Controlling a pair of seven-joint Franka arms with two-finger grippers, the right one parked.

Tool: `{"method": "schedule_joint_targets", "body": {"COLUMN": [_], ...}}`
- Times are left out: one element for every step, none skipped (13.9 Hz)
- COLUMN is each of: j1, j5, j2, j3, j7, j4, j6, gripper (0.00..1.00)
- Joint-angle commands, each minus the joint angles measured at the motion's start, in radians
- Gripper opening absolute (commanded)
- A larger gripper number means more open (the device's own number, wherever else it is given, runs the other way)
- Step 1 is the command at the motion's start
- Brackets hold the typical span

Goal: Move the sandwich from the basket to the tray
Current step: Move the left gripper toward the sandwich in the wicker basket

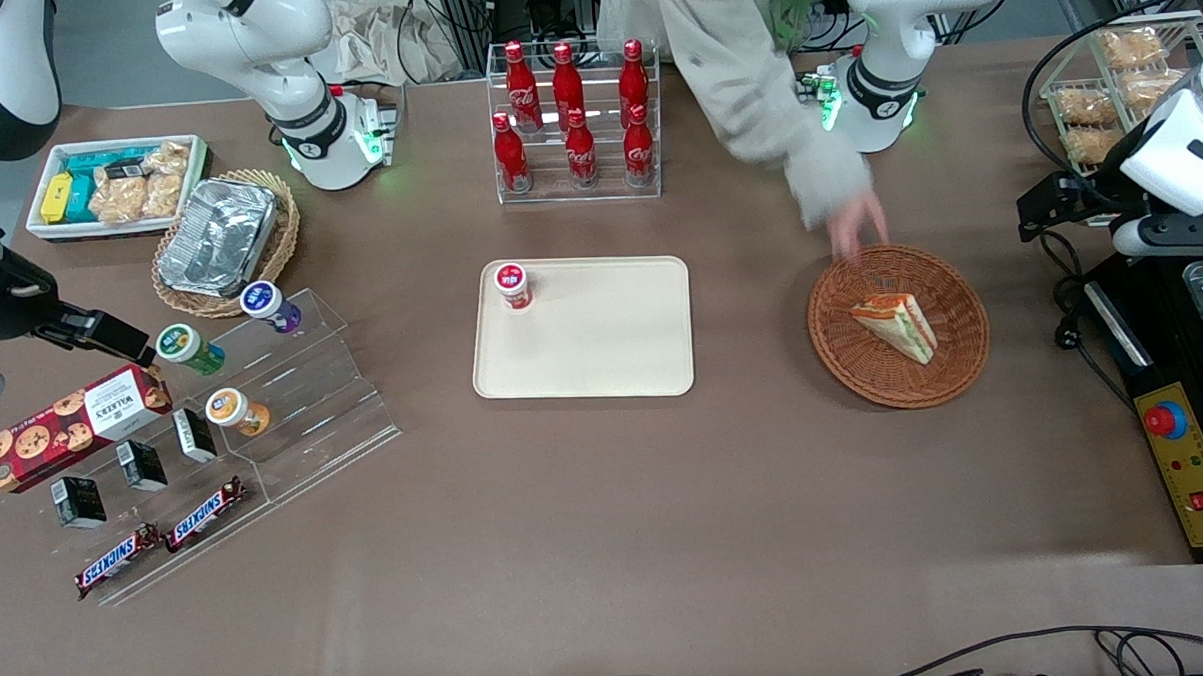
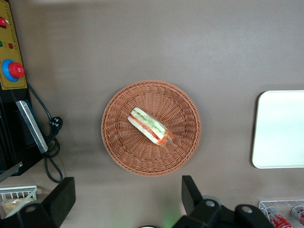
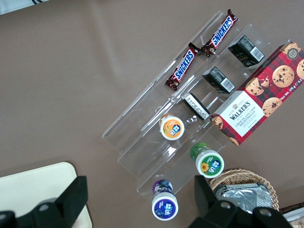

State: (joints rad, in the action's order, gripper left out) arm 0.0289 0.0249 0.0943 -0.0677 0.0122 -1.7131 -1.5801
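Starting stage of the transfer. The small triangular wedge sandwich (image 1: pixel 896 325) of pale bread, with red, orange and green layers along its edge, lies on its side inside the round reddish-brown woven wicker basket (image 1: pixel 842 345), toward the working arm's end of the brown table (image 1: pixel 608 538). The flat cream-beige rectangular plastic tray (image 1: pixel 602 348), well apart from the basket toward the table's middle, carries only a small red-lidded cup (image 1: pixel 512 284) in one corner; most of its surface is bare.

The left arm's gripper (image 2: pixel 126 199), seen in the wrist view, hangs high above the basket and off to one side of it, its jaws spread wide and holding nothing; its dark fingers (image 2: pixel 59 202) frame bare table beside the rim. A person's hand (image 1: pixel 855 231) in a pale sleeve reaches to the basket's rim farthest from the front camera.

Judged progress: nothing is done yet. Descent, grasp, carry and release onto the tray all remain.
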Motion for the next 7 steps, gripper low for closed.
{"method": "schedule_joint_targets", "body": {"j1": [-0.013,-0.015,-0.014,-0.015,-0.017,-0.015,-0.015], "j5": [0.010,0.010,0.010,0.000,-0.010,-0.010,-0.011], "j2": [-0.008,-0.007,-0.008,-0.005,-0.004,-0.001,0.013], "j3": [0.005,0.005,0.005,0.006,0.006,0.006,0.008], "j7": [-0.018,-0.020,-0.018,-0.018,-0.023,-0.040,-0.056], "j4": [0.018,0.018,0.020,0.018,0.012,0.000,-0.038], "j6": [0.002,0.003,0.003,0.003,0.002,0.003,-0.001], "gripper": [0.99,0.99,0.99,0.99,1.00,0.99,0.99]}}
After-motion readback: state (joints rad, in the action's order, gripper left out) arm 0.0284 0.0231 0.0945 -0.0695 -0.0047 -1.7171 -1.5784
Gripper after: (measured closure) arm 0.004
